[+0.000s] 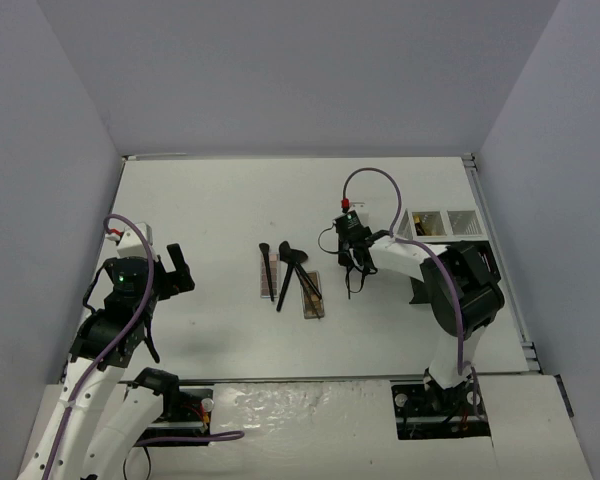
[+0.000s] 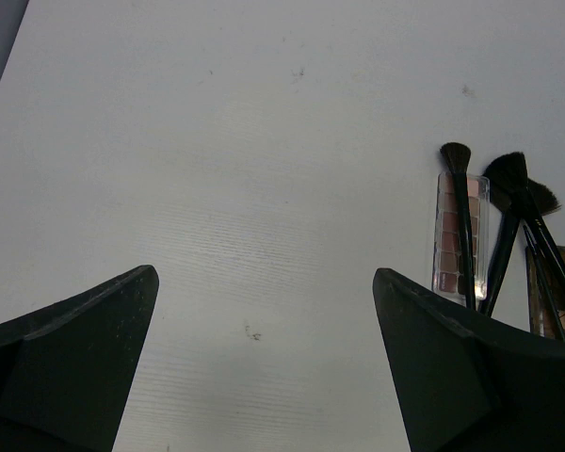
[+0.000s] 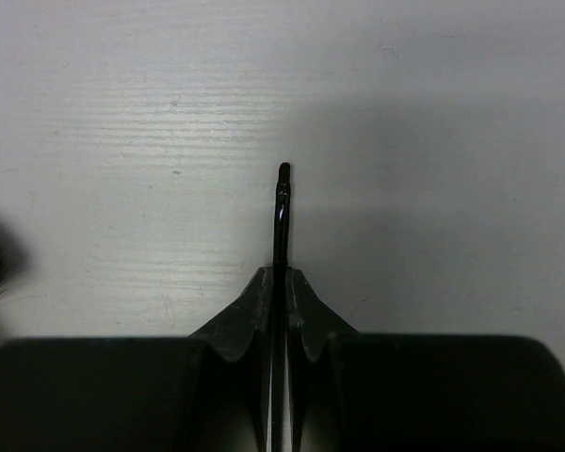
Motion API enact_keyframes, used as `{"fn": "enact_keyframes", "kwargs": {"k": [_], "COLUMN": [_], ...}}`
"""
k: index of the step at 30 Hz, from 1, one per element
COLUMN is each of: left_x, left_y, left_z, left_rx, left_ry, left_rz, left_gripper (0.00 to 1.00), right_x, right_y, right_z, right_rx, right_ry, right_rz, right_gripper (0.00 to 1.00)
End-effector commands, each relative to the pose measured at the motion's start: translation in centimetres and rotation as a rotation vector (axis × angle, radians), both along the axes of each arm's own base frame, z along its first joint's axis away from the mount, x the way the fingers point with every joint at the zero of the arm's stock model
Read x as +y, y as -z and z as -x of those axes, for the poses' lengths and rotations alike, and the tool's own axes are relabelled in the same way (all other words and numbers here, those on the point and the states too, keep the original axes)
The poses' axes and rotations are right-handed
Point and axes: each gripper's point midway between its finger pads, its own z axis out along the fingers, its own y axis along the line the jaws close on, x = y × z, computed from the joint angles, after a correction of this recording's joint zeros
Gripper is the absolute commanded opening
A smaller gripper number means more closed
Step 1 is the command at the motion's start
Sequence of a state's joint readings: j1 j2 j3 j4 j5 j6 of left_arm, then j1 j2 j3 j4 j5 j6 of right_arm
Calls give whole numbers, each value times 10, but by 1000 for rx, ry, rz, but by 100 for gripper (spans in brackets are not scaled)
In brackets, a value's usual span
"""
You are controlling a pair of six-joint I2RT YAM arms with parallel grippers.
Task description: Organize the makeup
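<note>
Step in hand: moving one brush to the rack. You are holding a slim black brush (image 3: 282, 202) in the right gripper (image 3: 281, 282). The jaws are clenched on its shaft, and its thin end is sticking out past the fingertips over bare table (image 1: 220, 200). I cannot tell where the bristle end is sitting. In the top view this gripper is hanging just right of the loose makeup, between it and the organizer rack (image 1: 442, 222). The rack is standing far right, partly hidden behind the right arm.

Left gripper (image 2: 264, 278): the jaws are released, spread wide and gripping nothing. It is hovering over the table well left of the makeup.

Loose items are lying mid-table. There are four brushes (image 1: 288, 272): one is lying along the pink palette (image 1: 268, 282), two are crossing beside it, and a thin one is lying on the brown palette (image 1: 313, 298). No sponges are showing. The rack contents are too small to read.

Judgement: you are working early in the task, since most of the items are waiting outside the rack.

Next move, as I am reading it: you are needing to carry the brush right and away to the rack. Line it up over a narrow compartment and let go only once it is seated. The arm is blocking the top view of the rack, and the wrist camera is not showing it yet, so approach slowly.
</note>
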State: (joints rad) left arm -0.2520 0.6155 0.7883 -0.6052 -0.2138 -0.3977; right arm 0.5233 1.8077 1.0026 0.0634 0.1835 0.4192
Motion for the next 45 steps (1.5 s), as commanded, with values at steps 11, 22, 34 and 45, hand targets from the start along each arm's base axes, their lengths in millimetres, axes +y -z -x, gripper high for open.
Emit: {"fn": "enact_keyframes", "kwargs": {"k": [11, 22, 34, 45], "left_x": [0, -1, -1, -1], "left_y": [-15, -17, -19, -17], "left_z": [-7, -6, -5, -7], "left_rx": [-52, -62, -66, -53], "left_ry": [-13, -6, -7, -6], "left_rz": [19, 26, 25, 20], "left_gripper": [97, 97, 97, 97], "right_x": [-155, -296, -328, -334], "right_y": [-271, -305, -285, -242], "right_z": [-45, -27, -48, -64], "right_rx": [-735, -985, -1024, -981], "right_ry": [417, 767, 826, 793], "right_rz": [-15, 187, 328, 423], "right_gripper": [0, 0, 0, 0]}}
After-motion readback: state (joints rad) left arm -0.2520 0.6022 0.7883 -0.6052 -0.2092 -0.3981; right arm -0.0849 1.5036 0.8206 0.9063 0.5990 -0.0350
